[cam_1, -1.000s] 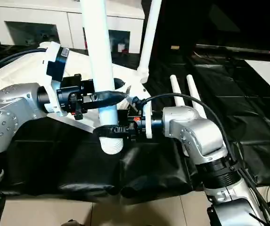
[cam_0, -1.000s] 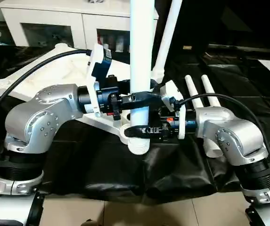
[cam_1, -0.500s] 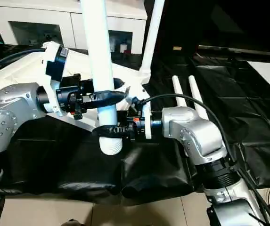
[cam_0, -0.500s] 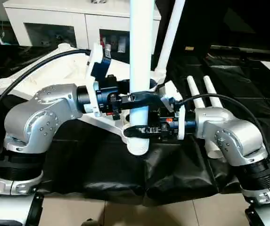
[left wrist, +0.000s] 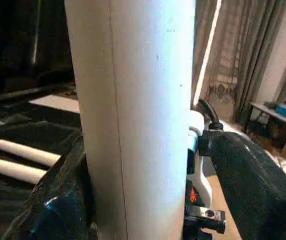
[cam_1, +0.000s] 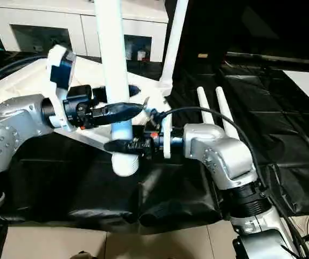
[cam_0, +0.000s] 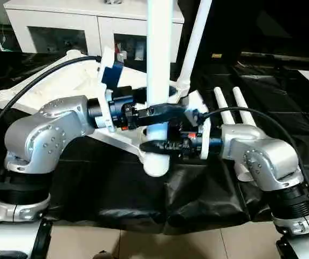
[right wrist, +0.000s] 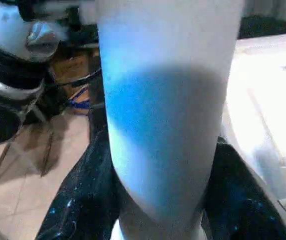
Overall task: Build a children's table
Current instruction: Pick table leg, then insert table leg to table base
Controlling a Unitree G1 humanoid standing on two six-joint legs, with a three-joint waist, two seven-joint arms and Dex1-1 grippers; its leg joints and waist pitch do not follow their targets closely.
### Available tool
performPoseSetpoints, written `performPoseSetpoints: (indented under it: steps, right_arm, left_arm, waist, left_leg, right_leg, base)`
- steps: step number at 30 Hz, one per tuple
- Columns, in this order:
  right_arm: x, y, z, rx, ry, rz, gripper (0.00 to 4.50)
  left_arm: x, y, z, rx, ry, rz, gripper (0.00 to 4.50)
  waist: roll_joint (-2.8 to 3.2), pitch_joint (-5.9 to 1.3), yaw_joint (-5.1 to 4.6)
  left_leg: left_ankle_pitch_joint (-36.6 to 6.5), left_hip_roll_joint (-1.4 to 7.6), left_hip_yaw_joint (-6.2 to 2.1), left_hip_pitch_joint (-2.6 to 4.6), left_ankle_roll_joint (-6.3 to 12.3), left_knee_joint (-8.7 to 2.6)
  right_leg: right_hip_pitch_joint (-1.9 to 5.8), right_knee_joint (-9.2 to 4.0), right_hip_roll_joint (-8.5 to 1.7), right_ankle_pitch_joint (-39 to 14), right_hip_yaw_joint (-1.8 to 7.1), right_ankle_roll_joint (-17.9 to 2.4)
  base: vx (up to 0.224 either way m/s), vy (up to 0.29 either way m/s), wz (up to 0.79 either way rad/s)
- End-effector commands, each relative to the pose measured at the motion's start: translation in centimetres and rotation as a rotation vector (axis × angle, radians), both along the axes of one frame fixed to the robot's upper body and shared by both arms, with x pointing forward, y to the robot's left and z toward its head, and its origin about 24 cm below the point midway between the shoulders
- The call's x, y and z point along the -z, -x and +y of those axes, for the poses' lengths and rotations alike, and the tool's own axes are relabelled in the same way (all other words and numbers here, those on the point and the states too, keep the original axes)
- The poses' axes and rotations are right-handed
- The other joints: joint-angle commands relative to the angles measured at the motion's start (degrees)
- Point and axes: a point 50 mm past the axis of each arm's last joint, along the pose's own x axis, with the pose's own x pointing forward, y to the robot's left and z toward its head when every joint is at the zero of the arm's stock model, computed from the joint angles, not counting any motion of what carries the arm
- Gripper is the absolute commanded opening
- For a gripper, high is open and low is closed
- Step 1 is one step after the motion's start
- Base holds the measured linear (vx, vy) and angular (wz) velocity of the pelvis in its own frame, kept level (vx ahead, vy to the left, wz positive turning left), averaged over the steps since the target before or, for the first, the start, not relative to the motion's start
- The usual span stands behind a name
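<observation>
The children's table top (cam_0: 62, 86) lies upside down on black cloth, ribs up. One white leg (cam_0: 159, 65) is held upright in the air, clear of its near corner socket (cam_0: 157, 162). My left gripper (cam_0: 167, 109) reaches in from the left with its fingers (left wrist: 247, 185) either side of this leg, open, a gap showing beside one finger. Just below it my right gripper (cam_0: 155, 144) is shut on the same leg (right wrist: 167, 100), fingers (right wrist: 78, 200) hugging it. A second leg (cam_0: 194, 43) stands in a far corner socket. Two loose legs (cam_0: 222, 105) lie side by side to the right.
A white cabinet with glass doors (cam_0: 62, 27) stands behind the table top. Black cloth (cam_0: 116, 189) covers the work surface and hangs over its front edge above a tiled floor. A black cable (cam_0: 30, 89) loops over my left arm.
My left gripper's fingers have spread wider around the upright leg and its wrist has turned a little. The right gripper keeps its hold on the leg.
</observation>
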Motion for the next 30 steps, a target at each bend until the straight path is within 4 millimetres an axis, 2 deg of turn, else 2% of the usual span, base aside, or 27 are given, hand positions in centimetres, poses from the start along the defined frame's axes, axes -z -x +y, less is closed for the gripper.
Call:
performPoseSetpoints:
  steps: [1,5,6,9,11,12,14,15,16,17,18,19,20,22,24,28,29,30]
  right_arm:
    - [-1.2,-0.1,-1.5,0.058,-0.028,-0.034,1.86]
    - [-1.6,0.1,-2.0,0.071,-0.053,-0.041,1.86]
    - [-1.7,0.2,-2.0,0.076,-0.059,-0.041,1.86]
    - [-1.6,0.3,-2.1,0.085,-0.059,-0.037,1.86]
    - [-1.3,0.3,-2.3,0.116,-0.052,-0.035,1.86]
    - [-1.1,0.1,-2.6,0.154,-0.047,-0.037,1.86]
    - [-0.7,-0.7,-3.3,0.258,-0.023,-0.043,1.86]
    - [-0.4,-0.9,-3.6,0.294,-0.005,-0.046,1.86]
    - [-0.4,-0.9,-3.6,0.294,-0.005,-0.046,1.86]
    - [-0.1,-1.2,-3.9,0.334,0.011,-0.05,1.86]
    - [0.4,-1.6,-4.2,0.399,0.031,-0.054,1.86]
    - [0.6,-1.7,-4.3,0.419,0.036,-0.054,1.86]
    - [0.6,-1.7,-4.3,0.422,0.037,-0.055,1.86]
    - [0.9,-1.7,-4.2,0.428,0.042,-0.052,1.86]
    - [1.1,-1.5,-3.9,0.421,0.049,-0.05,1.86]
    - [1.6,-1.2,-3.7,0.406,0.071,-0.054,1.86]
    - [1.6,-1.2,-3.6,0.405,0.076,-0.056,1.86]
    - [1.8,-1.1,-3.5,0.399,0.092,-0.062,1.86]
  left_arm:
    - [-0.3,-0.6,0.6,-0.043,0.017,0.004,3.92]
    - [-0.4,-1.4,1.5,-0.1,0.096,0.002,4.3]
    - [-0.5,-1.6,1.7,-0.109,0.124,-0.001,4.3]
    - [-0.5,-1.8,1.7,-0.119,0.125,0.002,4.3]
    - [0.2,-2.6,2.2,-0.201,0.084,0.02,4.3]
    - [0.7,-3.1,2.4,-0.249,0.054,0.037,4.3]
    - [2.4,-3.9,3.1,-0.35,-0.094,0.056,4.3]
    - [3.3,-3.9,3.3,-0.364,-0.185,0.033,4.3]
    - [3.3,-3.9,3.3,-0.364,-0.185,0.033,4.3]
    - [4.2,-3.8,3.5,-0.364,-0.289,0.001,4.3]
    - [6.5,-3.7,4.1,-0.366,-0.555,-0.09,4.3]
    - [7.3,-3.6,4.3,-0.349,-0.65,-0.119,4.3]
    - [7.7,-3.6,4.4,-0.341,-0.685,-0.125,4.3]
    - [8.7,-3.5,4.4,-0.299,-0.788,-0.151,4.3]
    - [9.5,-3.5,4.5,-0.249,-0.866,-0.166,4.3]
    - [10.3,-4.1,4.7,-0.182,-0.976,-0.184,4.3]
    - [10.5,-4.3,4.8,-0.172,-0.994,-0.188,4.3]
    - [11.0,-4.9,5.1,-0.164,-1.073,-0.219,4.3]
  waist:
    - [0.97,-4.19,0.02]
    - [1.09,-4.28,0.01]
    - [1.3,-4.3,-0.01]
    - [1.32,-4.32,0.0]
    - [1.21,-4.26,-0.02]
    - [1.72,-4.28,0.02]
    - [1.35,-4.1,-0.08]
    - [1.48,-4.12,-0.13]
    - [1.56,-4.17,-0.13]
    - [1.53,-4.18,-0.11]
    - [1.64,-4.09,-0.23]
    - [1.71,-4.14,-0.03]
    - [1.69,-4.13,-0.29]
    - [1.93,-4.4,-0.19]
    - [1.92,-4.44,-0.15]
    - [2.13,-4.24,-0.15]
    - [2.02,-4.26,-0.15]
    - [2.07,-4.21,-0.12]
  left_leg:
    - [-15.0,-0.59,0.89,1.21,-2.42,-3.79]
    - [-15.2,-0.67,0.76,1.15,-2.33,-3.85]
    - [-15.2,-0.62,0.73,1.17,-2.32,-3.86]
    - [-15.2,-0.57,0.66,1.15,-2.29,-3.9]
    - [-15.8,-0.63,0.73,1.22,-2.27,-3.86]
    - [-16.1,-0.58,0.61,1.29,-2.43,-3.9]
    - [-16.8,-0.61,0.61,1.25,-2.56,-3.99]
    - [-17.2,-0.66,0.56,1.34,-2.97,-4.05]
    - [-17.1,-0.58,0.5,1.4,-3.35,-4.12]
    - [-16.9,-0.55,0.44,1.36,-3.39,-4.16]
    - [-17.3,-0.54,0.46,1.33,-3.68,-4.22]
    - [-17.8,-0.38,0.29,1.46,-3.25,-4.32]
    - [-17.9,-0.46,0.37,1.39,-3.45,-4.29]
    - [-15.5,-0.41,0.42,1.42,-3.68,-4.18]
    - [-14.9,-0.42,0.5,1.33,-3.63,-4.12]
    - [-17.2,-0.55,0.53,1.46,-3.72,-4.2]
    - [-17.3,-0.59,0.45,1.37,-3.76,-4.19]
    - [-17.6,-0.64,0.45,1.38,-3.84,-4.23]
  right_leg:
    - [2.79,-3.92,-0.97,-11.9,0.6,-10.1]
    - [3.04,-4.03,-1.02,-12.1,0.53,-9.8]
    - [3.03,-4.0,-1.04,-11.4,0.5,-10.1]
    - [3.08,-3.85,-1.06,-10.6,0.45,-10.7]
    - [3.01,-4.03,-1.02,-11.4,0.46,-10.5]
    - [3.0,-3.97,-1.08,-11.9,0.48,-10.2]
    - [2.9,-4.42,-1.06,-14.0,0.49,-9.1]
    - [2.86,-4.39,-1.09,-15.9,0.53,-7.9]
    - [2.76,-4.42,-1.16,-16.4,0.57,-7.4]
    - [2.77,-4.55,-1.25,-16.3,0.55,-7.5]
    - [2.69,-4.43,-1.15,-15.9,0.56,-7.7]
    - [2.45,-4.87,-1.27,-16.6,0.54,-6.8]
    - [2.51,-4.53,-1.18,-16.3,0.61,-6.7]
    - [2.68,-4.09,-1.26,-11.8,0.65,-8.1]
    - [2.82,-3.67,-1.23,-9.2,0.61,-9.5]
    - [2.69,-4.07,-1.31,-11.5,0.64,-9.8]
    - [2.84,-4.06,-1.4,-11.8,0.62,-9.7]
    - [2.8,-4.24,-1.37,-12.5,0.65,-9.5]
  base:
    - [0.0,0.0,0.0]
    - [0.0,0.0,0.0]
    - [0.0,0.0,0.0]
    - [0.0,0.0,0.0]
    - [0.0,0.0,0.0]
    - [0.0,0.0,0.0]
    - [0.0,0.0,0.0]
    - [0.0,0.0,0.0]
    - [0.0,0.0,0.0]
    - [0.0,0.0,0.0]
    - [0.0,0.0,0.0]
    - [0.0,0.0,0.0]
    - [0.0,0.0,0.0]
    - [0.0,0.0,0.0]
    - [0.0,0.0,0.0]
    - [0.0,0.0,0.0]
    - [0.0,0.0,0.0]
    - [0.0,0.0,0.0]
